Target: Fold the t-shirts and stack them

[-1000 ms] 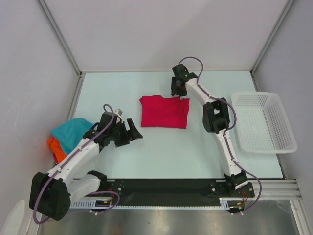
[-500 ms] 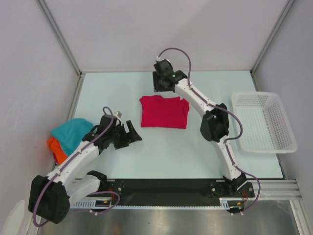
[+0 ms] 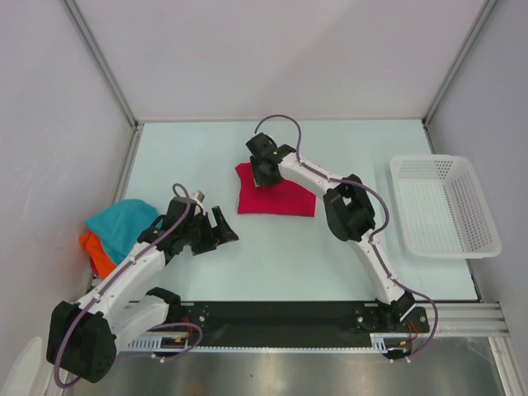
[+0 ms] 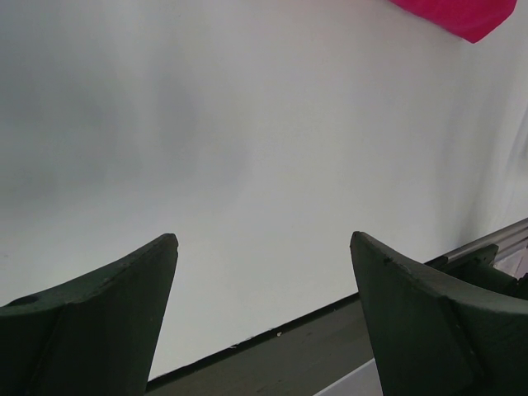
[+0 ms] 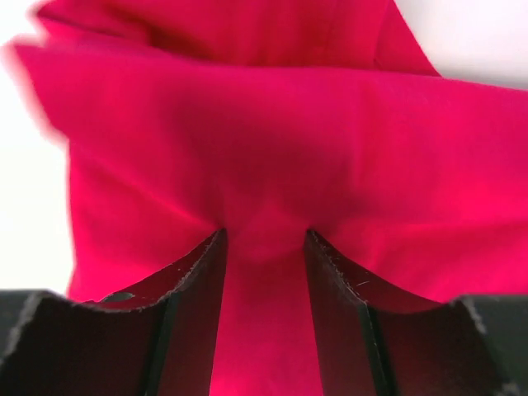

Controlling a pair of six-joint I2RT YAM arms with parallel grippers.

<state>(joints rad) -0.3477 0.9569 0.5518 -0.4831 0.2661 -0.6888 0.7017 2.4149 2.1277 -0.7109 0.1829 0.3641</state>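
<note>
right gripper pinched a bunch of the pink shirt at its far-left corner | pink shirt lay folded mid-desk | left gripper spread, empty, over bare desk | teal shirt lay partly over orange shirt at left desk edge
</note>
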